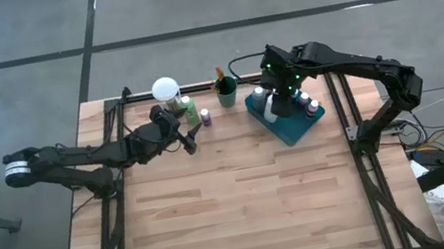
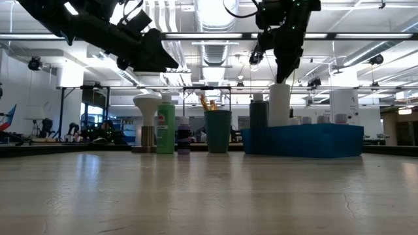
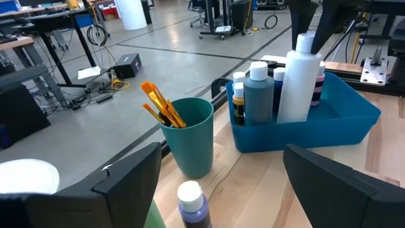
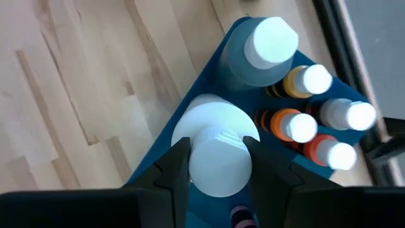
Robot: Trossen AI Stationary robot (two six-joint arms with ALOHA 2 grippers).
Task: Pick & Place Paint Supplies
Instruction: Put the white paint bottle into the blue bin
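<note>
Gripping upright white bottle (image 4: pixel 212 149) by cap, right fingers (image 4: pixel 174 168) clamped, directly above blue tray (image 1: pixel 295 127); left fingers (image 3: pixel 126 180) apart, idle near tall green bottle.

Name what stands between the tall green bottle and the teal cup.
A small purple bottle with a white cap stands between the tall green bottle and the teal cup, clearest in the low view.
</note>
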